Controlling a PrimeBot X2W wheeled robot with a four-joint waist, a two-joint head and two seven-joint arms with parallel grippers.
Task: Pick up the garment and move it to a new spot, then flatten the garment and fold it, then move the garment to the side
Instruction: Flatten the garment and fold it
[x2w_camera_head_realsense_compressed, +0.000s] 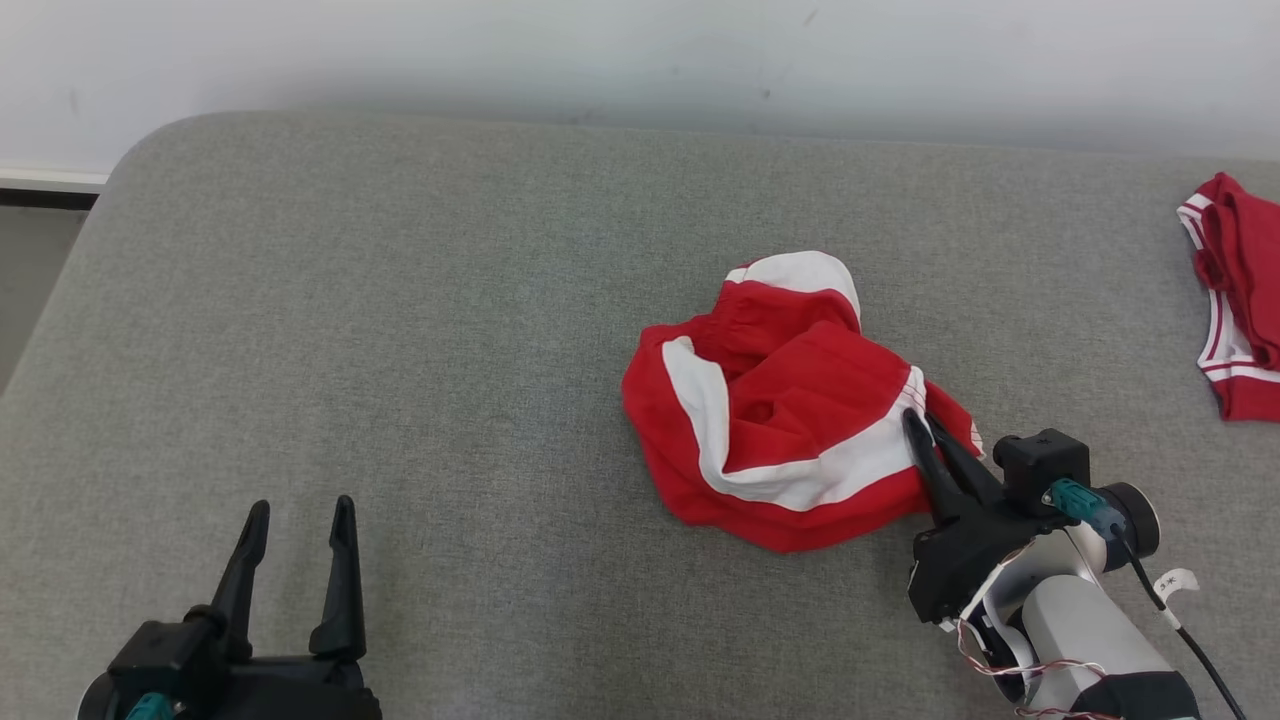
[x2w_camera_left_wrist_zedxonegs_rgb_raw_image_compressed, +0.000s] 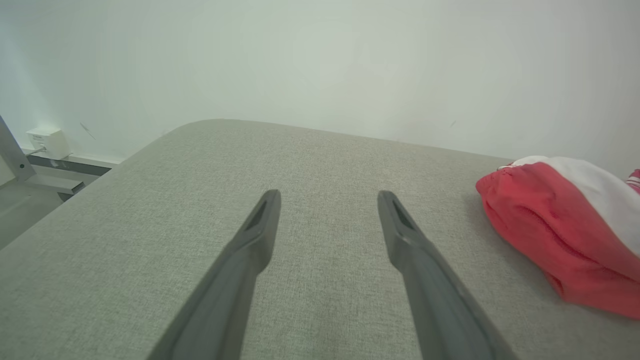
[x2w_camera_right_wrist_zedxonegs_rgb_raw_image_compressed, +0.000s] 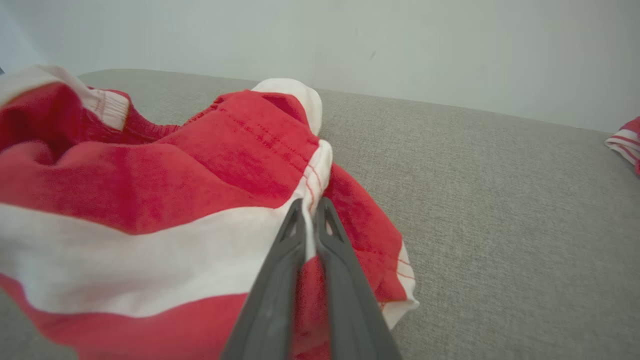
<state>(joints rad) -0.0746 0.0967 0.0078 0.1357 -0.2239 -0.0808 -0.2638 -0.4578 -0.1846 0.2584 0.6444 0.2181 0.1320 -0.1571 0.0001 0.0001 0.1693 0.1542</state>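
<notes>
The grey padded table (x2w_camera_head_realsense_compressed: 400, 330) ran up to a pale wall (x2w_camera_head_realsense_compressed: 600, 50) along its far edge. The garment (x2w_camera_head_realsense_compressed: 780, 420), a pair of red shorts with broad white bands, lay crumpled in a loose heap on the table, right of the table's middle and about halfway between its near and far edges. The gathered waistband was turned toward the table's far edge, and a white patch stood up at the top of the heap.

The right gripper (x2w_camera_head_realsense_compressed: 925, 425) reached in from the table's near right side. Its two dark fingers were clenched on the garment's right edge, where the white band met a red flap. In the right wrist view the fingers stood almost together, with a thin fold of white cloth pinched between them. The rest of the garment rested on the table.

The left gripper (x2w_camera_head_realsense_compressed: 302, 510) hovered over the table's near left part, well apart from the garment. Its fingers were spread wide with nothing between them, pointing toward the table's far edge.

A second red-and-white garment (x2w_camera_head_realsense_compressed: 1240, 300) lay folded at the table's right edge.
</notes>
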